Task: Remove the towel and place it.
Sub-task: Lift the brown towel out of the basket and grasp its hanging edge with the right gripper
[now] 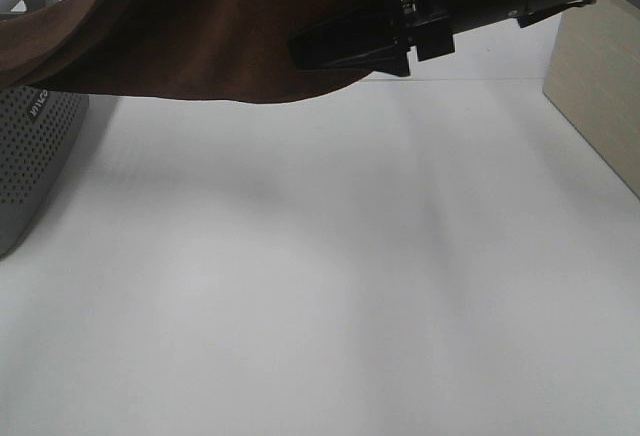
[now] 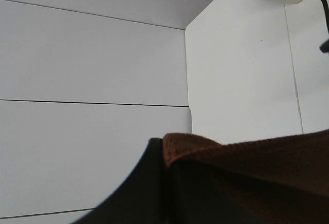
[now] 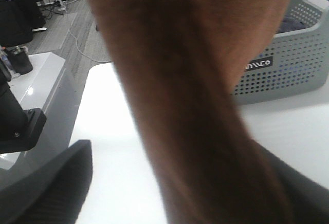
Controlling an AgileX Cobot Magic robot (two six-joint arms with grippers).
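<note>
- One towel, dark brown, hangs above the white table across the upper part of the exterior high view. Its left end passes over the one grey perforated basket.
- Two grippers are present.
- Left gripper: jaws closed, pinching an edge of the towel.
- Right gripper: jaws spread wide, with the towel running between them. One finger stands apart from the cloth, so nothing is gripped.
- One pale wooden box sits on the table's right side.
</note>
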